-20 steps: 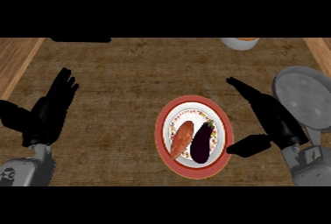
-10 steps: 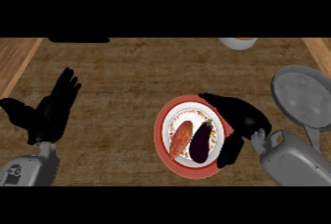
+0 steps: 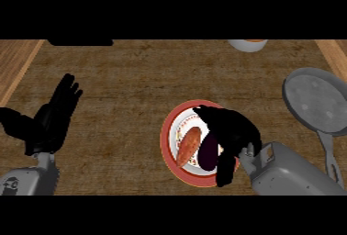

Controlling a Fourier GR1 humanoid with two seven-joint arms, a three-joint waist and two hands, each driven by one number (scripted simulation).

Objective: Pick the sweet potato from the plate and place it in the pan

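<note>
Sweet potato (image 3: 190, 146): lies on red-rimmed plate (image 3: 166, 137), mid-worktop (image 3: 129, 82) toward near edge, just beside dark eggplant (image 3: 207, 155) | right hand (image 3: 227, 131): over plate's right half, fingers straight, thumb spread, holding nothing | pan (image 3: 315, 103): at right edge | left hand (image 3: 51, 121): spread, resting near left edge
</note>
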